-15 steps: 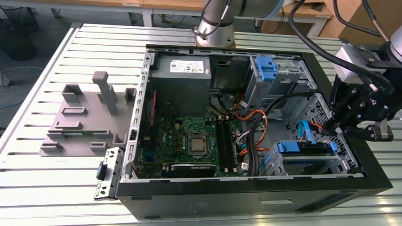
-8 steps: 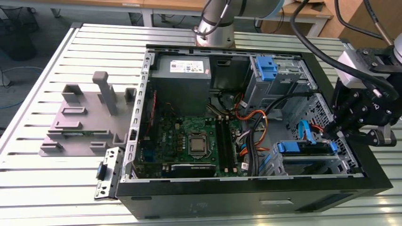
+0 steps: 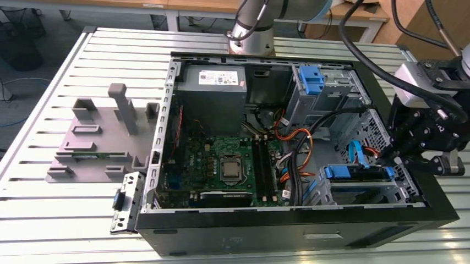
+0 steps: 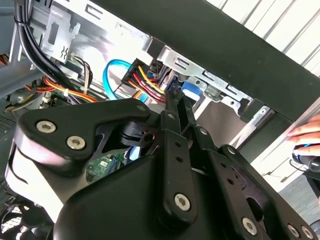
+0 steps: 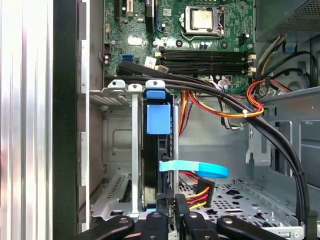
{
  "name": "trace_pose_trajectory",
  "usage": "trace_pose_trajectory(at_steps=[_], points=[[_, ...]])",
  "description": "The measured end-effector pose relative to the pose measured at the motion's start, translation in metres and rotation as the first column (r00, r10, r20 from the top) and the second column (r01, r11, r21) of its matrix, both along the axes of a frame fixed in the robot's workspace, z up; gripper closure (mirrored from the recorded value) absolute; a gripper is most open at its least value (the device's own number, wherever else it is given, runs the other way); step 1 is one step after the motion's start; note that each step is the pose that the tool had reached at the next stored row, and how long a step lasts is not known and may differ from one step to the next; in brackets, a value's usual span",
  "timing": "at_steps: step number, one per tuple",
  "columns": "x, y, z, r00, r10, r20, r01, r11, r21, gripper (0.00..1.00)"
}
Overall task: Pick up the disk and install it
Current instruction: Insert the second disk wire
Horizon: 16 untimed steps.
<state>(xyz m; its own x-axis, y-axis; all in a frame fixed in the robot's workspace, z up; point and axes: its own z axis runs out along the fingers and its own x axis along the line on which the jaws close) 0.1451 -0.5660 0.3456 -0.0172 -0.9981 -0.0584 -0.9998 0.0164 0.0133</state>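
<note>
The disk (image 5: 151,165) stands on edge inside the metal drive cage (image 5: 117,145) of the open computer case. Its blue carrier tab (image 5: 158,119) points toward the motherboard. In the exterior view the disk (image 3: 358,172) sits in the cage at the case's lower right corner. My gripper (image 3: 394,162) reaches in from the exterior view's right. In the first wrist view my gripper (image 5: 170,207) has its fingers drawn close together on the thin near edge of the disk's carrier. In the second wrist view my gripper (image 4: 176,100) ends just short of a blue part (image 4: 192,91).
A blue data cable (image 5: 195,169) and orange-yellow power wires (image 5: 225,107) run beside the cage. The motherboard (image 3: 220,159), a grey power-supply box (image 3: 213,77) and a second blue carrier (image 3: 312,80) fill the case. A grey fixture (image 3: 96,137) stands on the slatted table. A hand (image 4: 305,132) rests outside the case.
</note>
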Motion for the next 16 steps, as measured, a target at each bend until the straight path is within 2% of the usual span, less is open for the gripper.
trace_pose_trajectory(at_steps=[8, 16], points=[[-0.0023, -0.0052, -0.0005, 1.0, 0.0, 0.0002, 0.0, 1.0, -0.0001, 0.81], [-0.0027, -0.0058, -0.0007, 1.0, 0.0, 0.0002, 0.0, 1.0, -0.0002, 0.81]])
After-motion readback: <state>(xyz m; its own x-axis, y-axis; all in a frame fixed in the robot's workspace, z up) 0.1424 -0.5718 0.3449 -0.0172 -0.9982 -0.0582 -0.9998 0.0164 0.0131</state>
